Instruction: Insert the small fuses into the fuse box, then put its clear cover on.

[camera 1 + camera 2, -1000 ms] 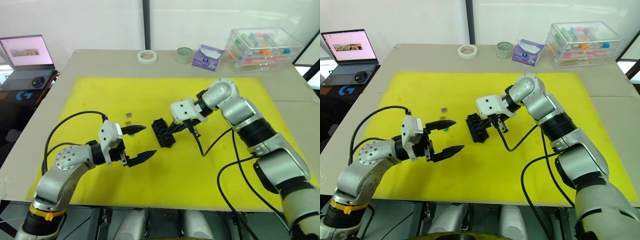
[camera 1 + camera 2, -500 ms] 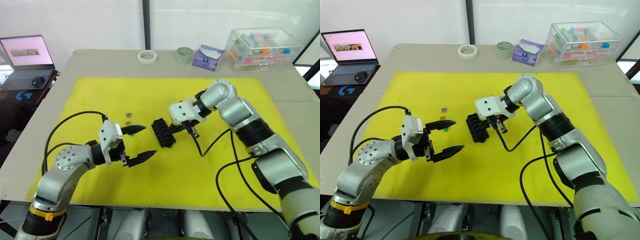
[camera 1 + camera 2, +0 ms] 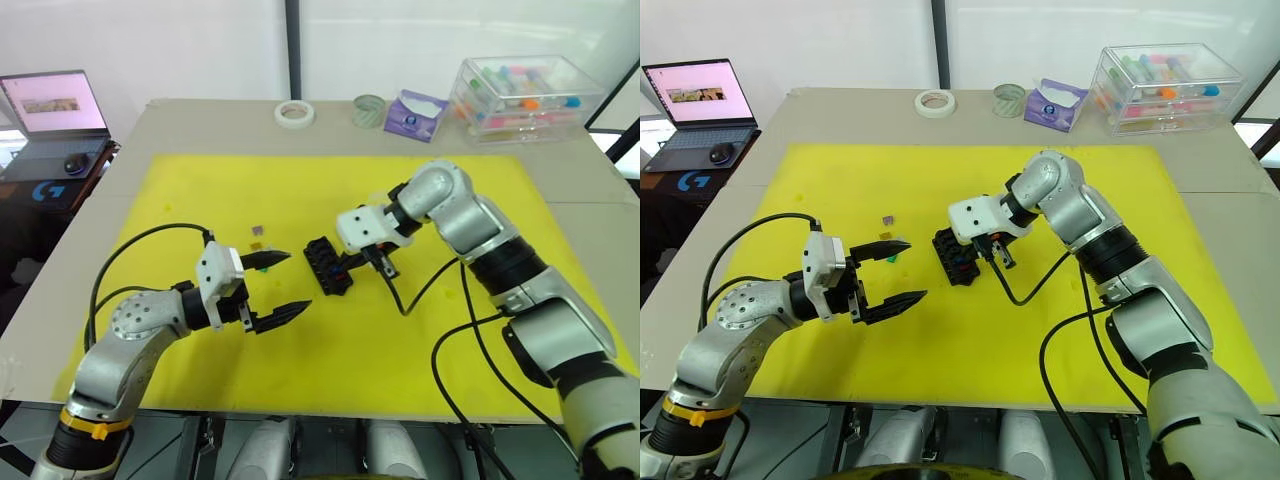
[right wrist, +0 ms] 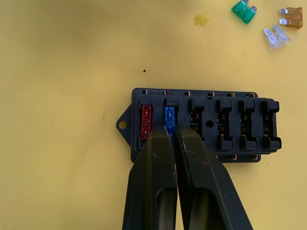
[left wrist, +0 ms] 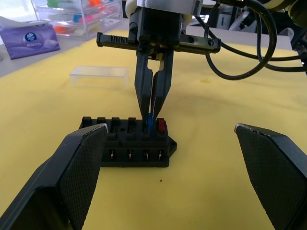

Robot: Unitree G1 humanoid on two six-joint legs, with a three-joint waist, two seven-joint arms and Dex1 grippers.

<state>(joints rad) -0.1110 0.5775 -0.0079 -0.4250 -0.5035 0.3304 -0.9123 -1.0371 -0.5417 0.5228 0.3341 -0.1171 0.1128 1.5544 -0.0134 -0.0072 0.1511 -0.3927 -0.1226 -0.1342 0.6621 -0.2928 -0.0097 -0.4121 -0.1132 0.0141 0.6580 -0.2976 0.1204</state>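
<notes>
Your left gripper (image 3: 278, 285) hovers nearest, fingers wide, holding nothing. Beyond it, your right gripper (image 4: 171, 133) pinches a blue fuse (image 4: 169, 117) sitting in the fuse box (image 3: 327, 265), beside a red fuse (image 4: 146, 121). Green fuse (image 4: 243, 11) and others lie loose. Clear cover (image 5: 99, 76) rests farther back on the surface (image 3: 300, 190).

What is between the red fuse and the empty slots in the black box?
A blue fuse sits there in the fuse box, beside the red fuse, pinched by the right gripper; the right wrist view shows it.
</notes>
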